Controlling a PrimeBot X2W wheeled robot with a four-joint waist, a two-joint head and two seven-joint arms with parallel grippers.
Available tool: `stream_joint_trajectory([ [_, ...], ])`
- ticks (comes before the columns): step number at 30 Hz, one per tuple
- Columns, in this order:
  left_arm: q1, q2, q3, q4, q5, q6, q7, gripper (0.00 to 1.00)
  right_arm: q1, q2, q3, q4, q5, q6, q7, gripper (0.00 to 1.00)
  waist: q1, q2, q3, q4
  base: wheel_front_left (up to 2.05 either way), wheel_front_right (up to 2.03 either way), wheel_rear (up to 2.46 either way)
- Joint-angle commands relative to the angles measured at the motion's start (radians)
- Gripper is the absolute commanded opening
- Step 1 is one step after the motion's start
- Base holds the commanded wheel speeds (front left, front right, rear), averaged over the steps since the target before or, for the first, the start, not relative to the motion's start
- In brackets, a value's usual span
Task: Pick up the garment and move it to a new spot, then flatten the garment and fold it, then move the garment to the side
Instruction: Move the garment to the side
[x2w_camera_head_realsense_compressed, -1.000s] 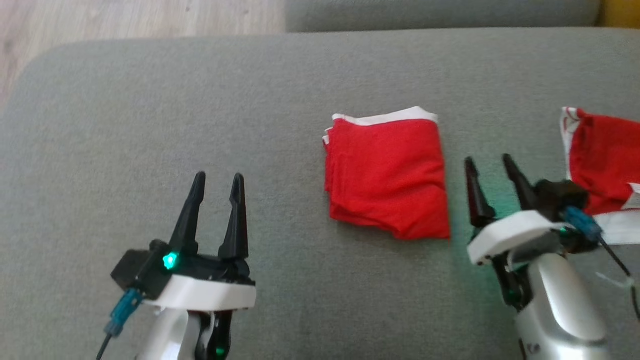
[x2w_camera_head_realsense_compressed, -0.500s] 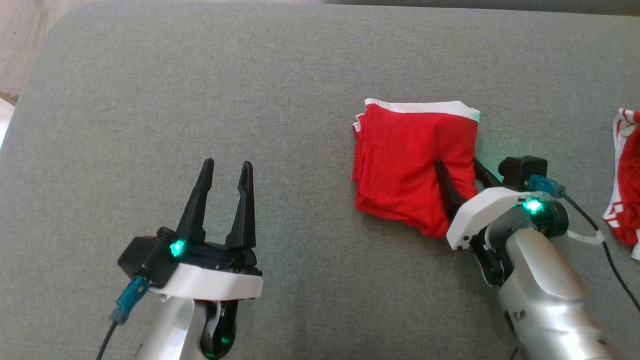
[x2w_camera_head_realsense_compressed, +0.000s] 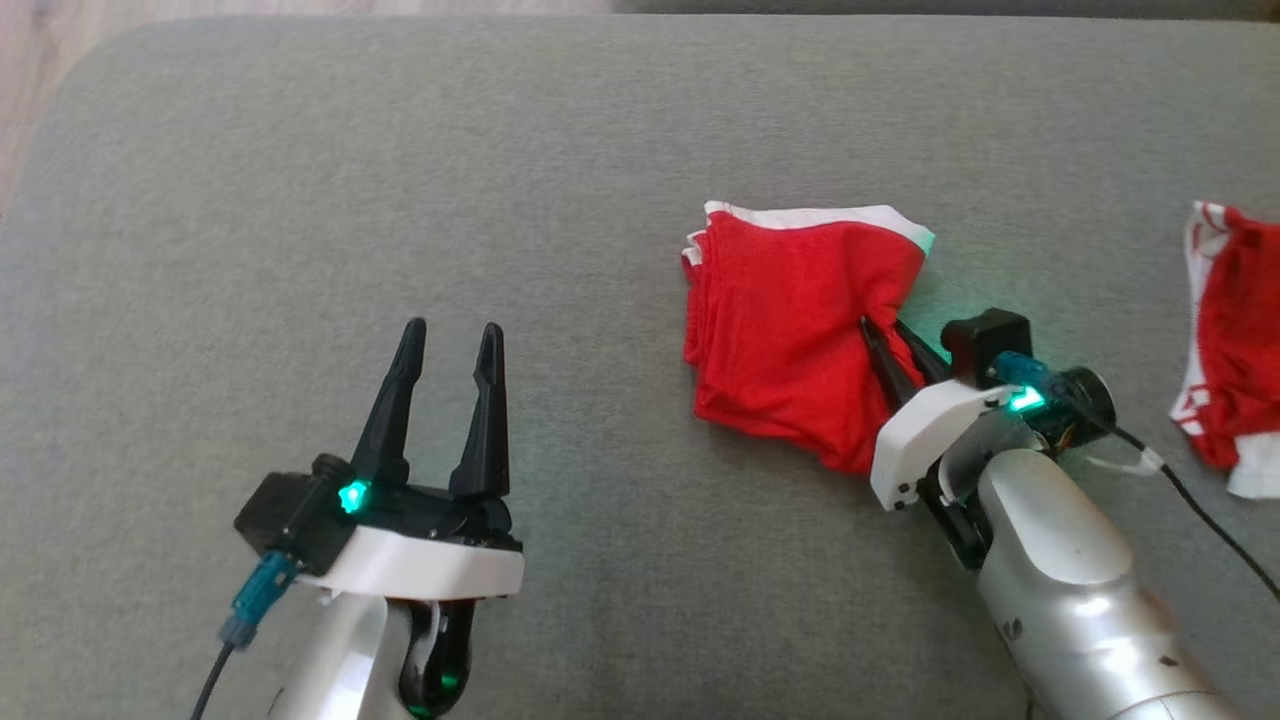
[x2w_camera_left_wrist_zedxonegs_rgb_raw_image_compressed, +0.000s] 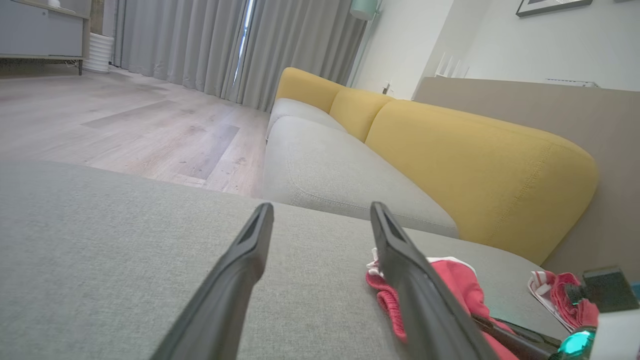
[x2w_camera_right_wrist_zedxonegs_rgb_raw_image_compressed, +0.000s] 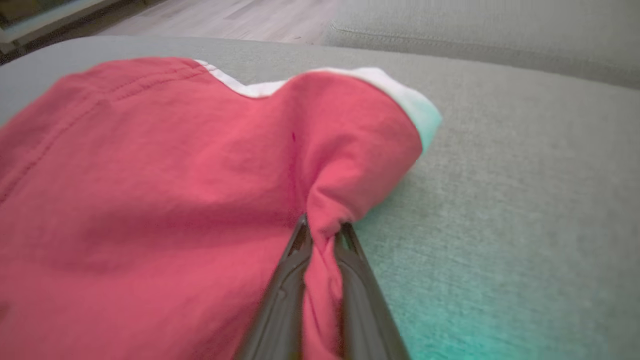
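Well, from the head view I judge the folding done: the garment (x2w_camera_head_realsense_compressed: 790, 330) lies as a flat packet on the grey cushion (x2w_camera_head_realsense_compressed: 600, 150), right of its middle. Its long axis runs near edge to far edge, white band toward the far edge. My right pincer (x2w_camera_head_realsense_compressed: 882, 325) pinches its right-hand side; my left pincer (x2w_camera_head_realsense_compressed: 453, 330) hangs spread, well apart toward the left edge. Left wrist view: spread over bare cushion. Right wrist view: clamped on a bunched ridge of red cloth. Only the move aside remains, I'd say.
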Motion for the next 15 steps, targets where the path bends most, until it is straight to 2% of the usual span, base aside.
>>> stream_joint_trajectory([
  [1,-0.04,0.004,0.033,-0.034,0.003,-0.006,-0.008,1.0,-0.028,0.009,0.004,-0.028,-0.072,0.007,-0.017,0.0,-0.0001,0.0,-0.008,-0.025,0.0,0.0,0.0],
  [5,-0.04,0.004,0.038,-0.039,0.009,-0.006,-0.008,1.0,-0.041,0.004,-0.02,-0.077,-0.203,0.007,-0.015,0.0,-0.0001,0.0,-0.017,-0.068,0.0,0.0,0.0],
  [8,-0.04,0.004,0.04,-0.041,0.011,-0.006,-0.008,1.0,-0.046,-0.023,-0.015,-0.123,-0.26,0.007,0.0,0.0,-0.0001,0.0,-0.024,-0.103,0.0,0.0,0.0],
  [14,-0.04,0.004,0.042,-0.047,0.012,-0.006,-0.008,1.0,-0.055,-0.162,0.072,-0.221,-0.241,0.007,0.06,0.0,-0.0001,0.0,-0.033,-0.163,0.0,0.0,0.0],
  [15,-0.04,0.004,0.042,-0.047,0.012,-0.006,-0.008,1.0,-0.055,-0.162,0.072,-0.221,-0.241,0.007,0.06,0.0,-0.0001,0.0,-0.033,-0.163,0.0,0.0,0.0],
])
